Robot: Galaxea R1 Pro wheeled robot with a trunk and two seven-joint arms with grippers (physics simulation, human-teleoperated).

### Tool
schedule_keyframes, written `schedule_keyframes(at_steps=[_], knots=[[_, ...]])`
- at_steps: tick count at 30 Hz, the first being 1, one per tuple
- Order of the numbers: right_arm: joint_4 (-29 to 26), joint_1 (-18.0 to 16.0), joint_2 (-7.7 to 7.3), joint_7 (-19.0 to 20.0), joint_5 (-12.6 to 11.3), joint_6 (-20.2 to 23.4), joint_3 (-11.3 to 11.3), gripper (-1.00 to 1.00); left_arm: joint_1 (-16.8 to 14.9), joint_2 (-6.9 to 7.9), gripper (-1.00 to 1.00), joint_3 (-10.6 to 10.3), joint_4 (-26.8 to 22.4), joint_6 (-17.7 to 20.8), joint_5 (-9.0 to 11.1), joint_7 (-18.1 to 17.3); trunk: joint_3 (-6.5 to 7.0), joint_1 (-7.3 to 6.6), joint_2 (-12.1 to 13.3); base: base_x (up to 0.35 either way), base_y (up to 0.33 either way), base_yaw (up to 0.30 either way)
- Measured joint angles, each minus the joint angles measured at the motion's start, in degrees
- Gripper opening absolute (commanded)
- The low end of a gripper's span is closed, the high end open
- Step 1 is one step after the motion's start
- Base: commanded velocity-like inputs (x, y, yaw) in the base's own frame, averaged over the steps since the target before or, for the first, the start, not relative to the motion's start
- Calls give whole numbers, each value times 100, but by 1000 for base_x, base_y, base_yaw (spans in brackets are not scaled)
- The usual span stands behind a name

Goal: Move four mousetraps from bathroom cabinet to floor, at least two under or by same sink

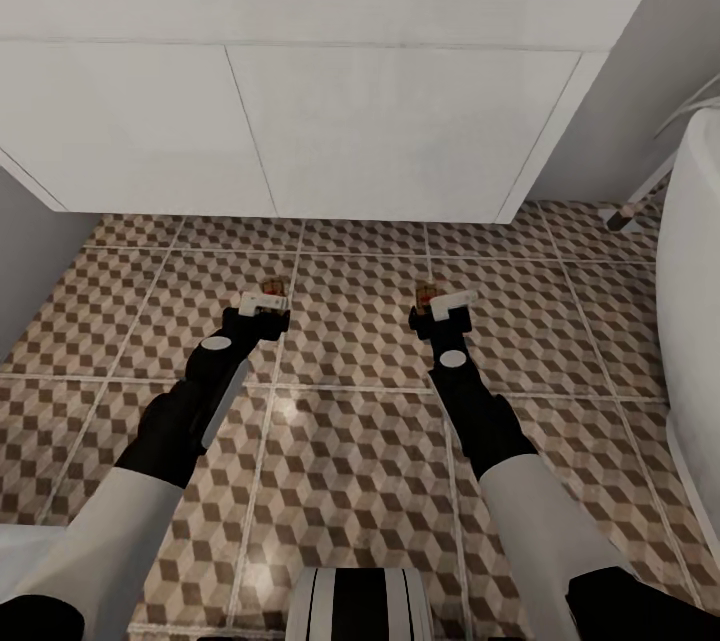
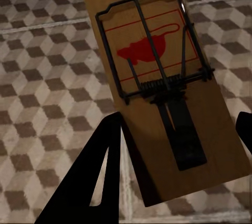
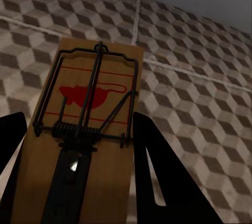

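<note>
Before the sink [image 1: 300, 121], above the bathroom floor [image 1: 350, 441], each end effector grips one mousetrap: the left end effector [image 1: 262, 306] holds its mousetrap [image 2: 157, 82] between narrow fingers, the right end effector [image 1: 440, 306] likewise clasps the other mousetrap [image 3: 86, 129]. Released from this height, either board could likely bounce or flip, landing away from the sink rather than beside it.
</note>
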Motion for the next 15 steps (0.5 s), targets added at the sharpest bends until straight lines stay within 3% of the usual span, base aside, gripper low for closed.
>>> schedule_keyframes(at_steps=[4, 15], knots=[[-7, 0, -5, 6, -76, 36, -1, -100, 0, 0, -100, 0, -253, 287, 4, 2, -2, 0, 0, 0, 0, 0], [-19, 0, 3, 7, -88, 37, 8, -100, 0, 0, -100, 14, -521, 337, 5, 2, -87, 0, 0, 0, 0, 0]])
